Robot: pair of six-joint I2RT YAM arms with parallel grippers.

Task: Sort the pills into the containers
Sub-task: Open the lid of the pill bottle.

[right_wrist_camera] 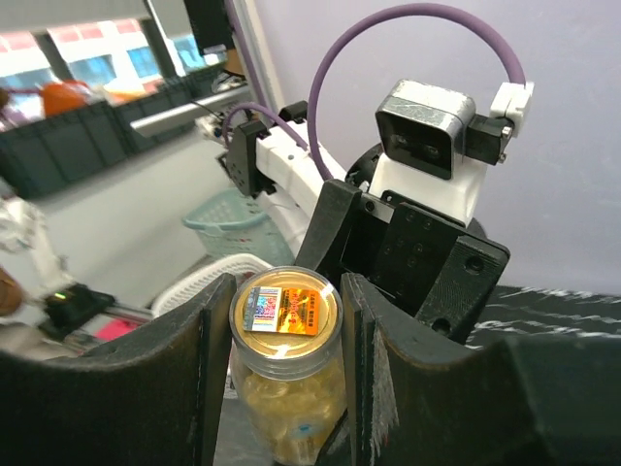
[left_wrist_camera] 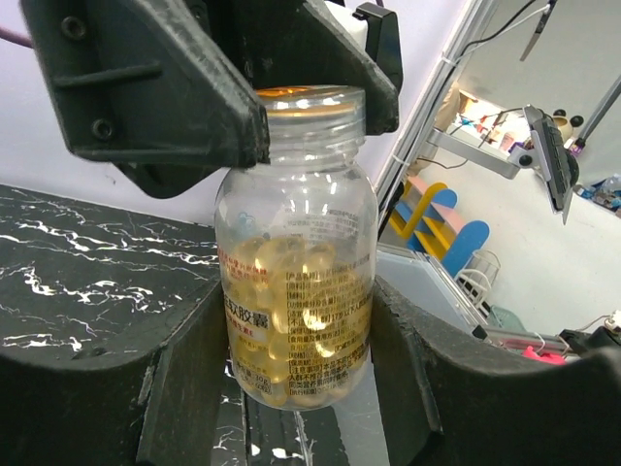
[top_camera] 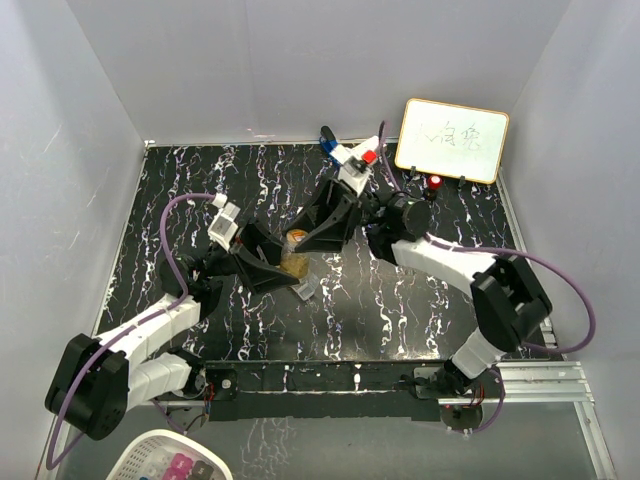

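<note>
With the left end effector (left_wrist_camera: 296, 388) clamped from 9 o'clock on the bottle (left_wrist_camera: 296, 262) near the centre of the bench (top_camera: 400, 320), the right end effector (right_wrist_camera: 281, 320), gripping the cap (left_wrist_camera: 310, 102), should twist squarely without tilting it.

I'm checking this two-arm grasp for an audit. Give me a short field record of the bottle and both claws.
object: clear bottle, upright
contents: yellow softgels, partly full
top: gold cap with a sticker, on
left claw: shut on the bottle's body
right claw: shut on the cap
surface: black marbled table
</note>
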